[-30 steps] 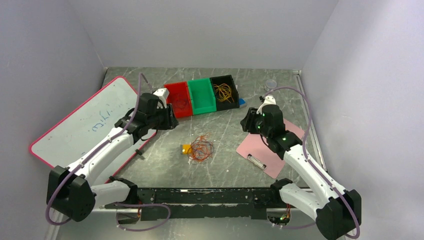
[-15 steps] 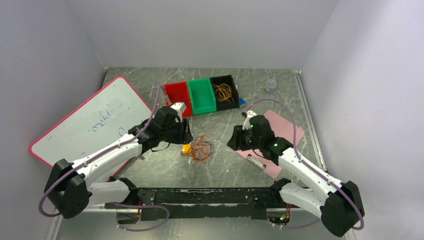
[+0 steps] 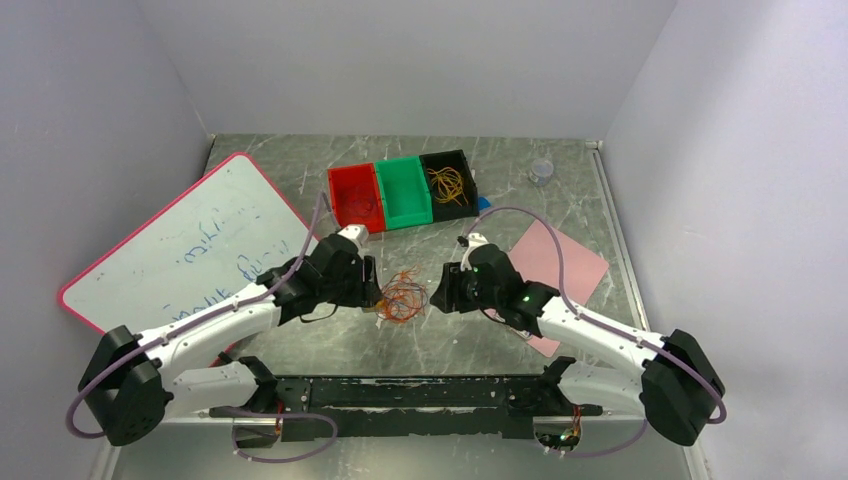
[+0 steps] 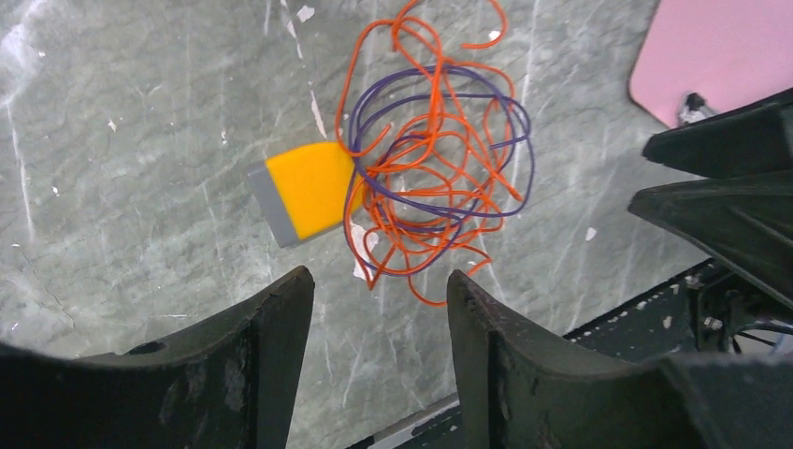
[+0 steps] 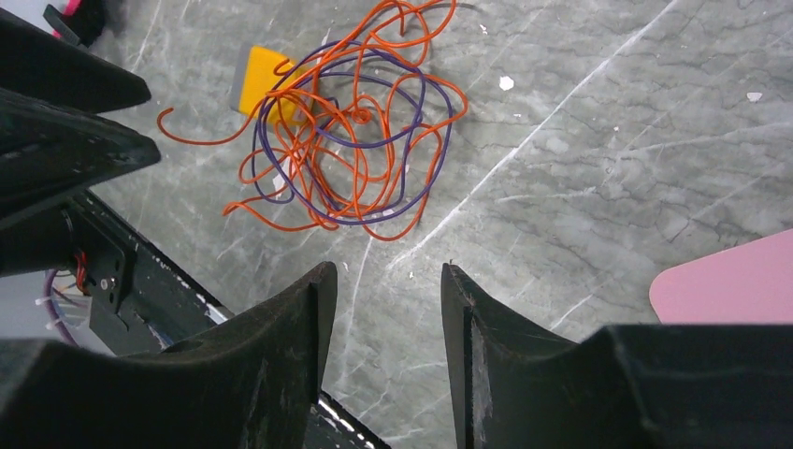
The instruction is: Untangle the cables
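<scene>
Cables (image 4: pixel 430 178) lie untouched, left gripper (image 4: pixel 379 279) and right gripper (image 5: pixel 385 271) both parted, empty. Pinching orange plus purple together probably just tightens the knot.

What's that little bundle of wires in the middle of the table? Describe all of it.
The cables are a small loose tangle of thin, flexible wires, orange and purple, wound in overlapping loops with a few free ends poking out. It lies flat on the grey marbled table, one edge draped over a yellow card. The left hand and the right hand hover open on either side; neither touches it.
</scene>
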`<state>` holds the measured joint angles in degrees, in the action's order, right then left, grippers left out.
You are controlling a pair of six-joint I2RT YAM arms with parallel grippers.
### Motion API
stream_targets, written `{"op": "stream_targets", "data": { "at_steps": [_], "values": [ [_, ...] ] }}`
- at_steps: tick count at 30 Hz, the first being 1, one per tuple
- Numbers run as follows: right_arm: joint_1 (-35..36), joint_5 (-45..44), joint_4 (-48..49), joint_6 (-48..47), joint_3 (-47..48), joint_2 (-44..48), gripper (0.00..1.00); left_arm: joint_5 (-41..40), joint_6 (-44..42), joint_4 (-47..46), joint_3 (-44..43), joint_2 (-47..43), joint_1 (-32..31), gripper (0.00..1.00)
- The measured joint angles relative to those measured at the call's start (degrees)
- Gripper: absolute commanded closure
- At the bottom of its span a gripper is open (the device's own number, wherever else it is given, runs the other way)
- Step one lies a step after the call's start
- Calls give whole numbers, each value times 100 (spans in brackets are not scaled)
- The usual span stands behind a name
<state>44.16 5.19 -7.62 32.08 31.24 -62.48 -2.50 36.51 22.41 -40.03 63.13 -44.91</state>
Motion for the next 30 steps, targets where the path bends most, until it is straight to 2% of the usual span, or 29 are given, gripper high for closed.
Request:
{"op": "stream_targets", "data": {
  "at_steps": [5,22,27,30],
  "values": [
    [7,-57,24,0,28,-74,51,-98,15,-157,170,221,-55,47],
    [7,-127,57,63,57,-79,51,-232,-136,-538,184,811,-59,84],
    [9,-273,111,114,55,31,50,-260,-205,-472,44,925,-66,92],
    [11,-426,142,118,55,144,50,-289,-267,-431,-98,949,-70,93]
  ]
}}
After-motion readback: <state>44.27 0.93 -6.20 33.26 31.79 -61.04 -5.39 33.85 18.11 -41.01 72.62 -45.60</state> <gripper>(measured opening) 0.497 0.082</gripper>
